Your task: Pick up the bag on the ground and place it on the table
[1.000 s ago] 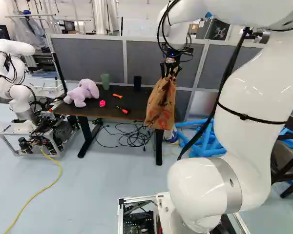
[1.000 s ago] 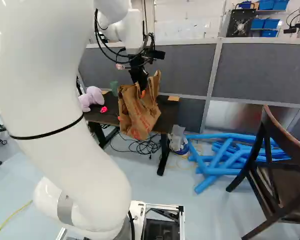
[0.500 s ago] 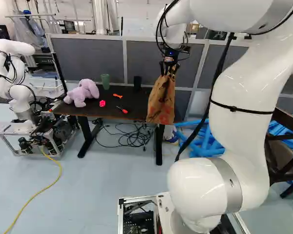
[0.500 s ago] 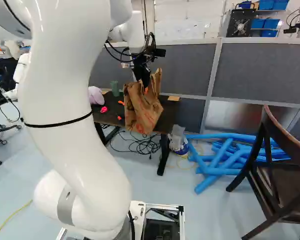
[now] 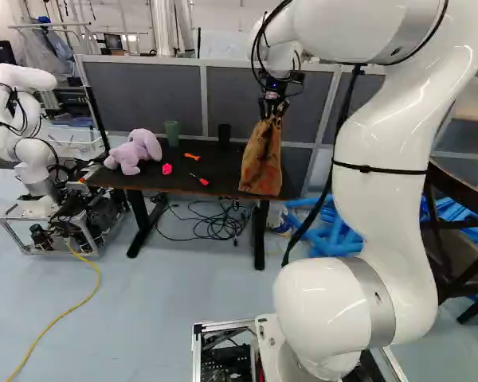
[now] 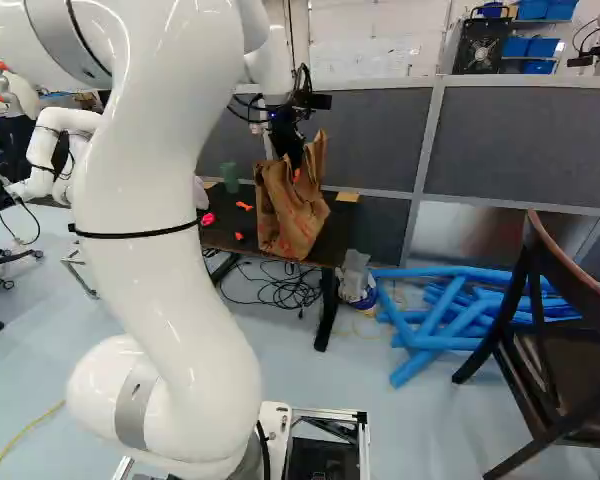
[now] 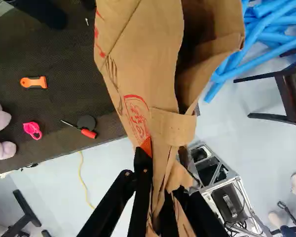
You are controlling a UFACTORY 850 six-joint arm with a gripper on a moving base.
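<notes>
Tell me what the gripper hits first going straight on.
The gripper holds a brown paper bag; beyond it, probably the dark table near its front edge, though the bag hides the spot and depth is unclear.

Arm moved vs its foot joint; base views show its big links shifted left and right respectively. End effector shifted slightly left in left base view, slightly right in right base view. Bag moved with it: less slanted under the end effector in left base view, bottom now near the desk front edge, was lower past it 1.0 s ago. Right base view: links now cover most of the plush, left of the end effector; another robot uncovered farther left.
</notes>
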